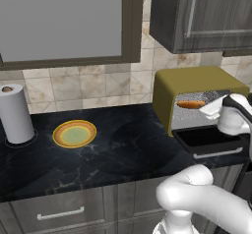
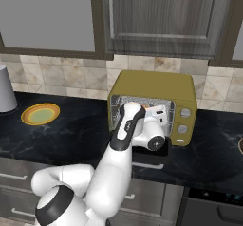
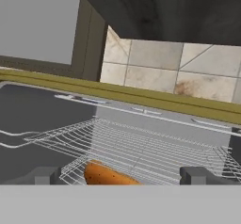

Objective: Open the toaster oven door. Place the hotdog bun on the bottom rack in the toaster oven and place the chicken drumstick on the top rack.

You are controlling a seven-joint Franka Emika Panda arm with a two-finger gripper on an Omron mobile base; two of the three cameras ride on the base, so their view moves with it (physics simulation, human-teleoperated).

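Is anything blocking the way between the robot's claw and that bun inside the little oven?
Nothing visible does. The oven door lies folded down, and the open gripper sits at the oven mouth with the bun lying on the wire rack beyond its fingertips.

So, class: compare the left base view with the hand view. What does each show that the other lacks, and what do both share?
Left base view alone: the yellow plate, the paper towel roll, the dropped-open toaster oven door and the black counter.

Hand view alone: the wire rack seen close up from inside the oven mouth, with the open pincer at its edge.

Both: the mustard toaster oven, the orange-tan hotdog bun lying inside it, and the tiled wall.
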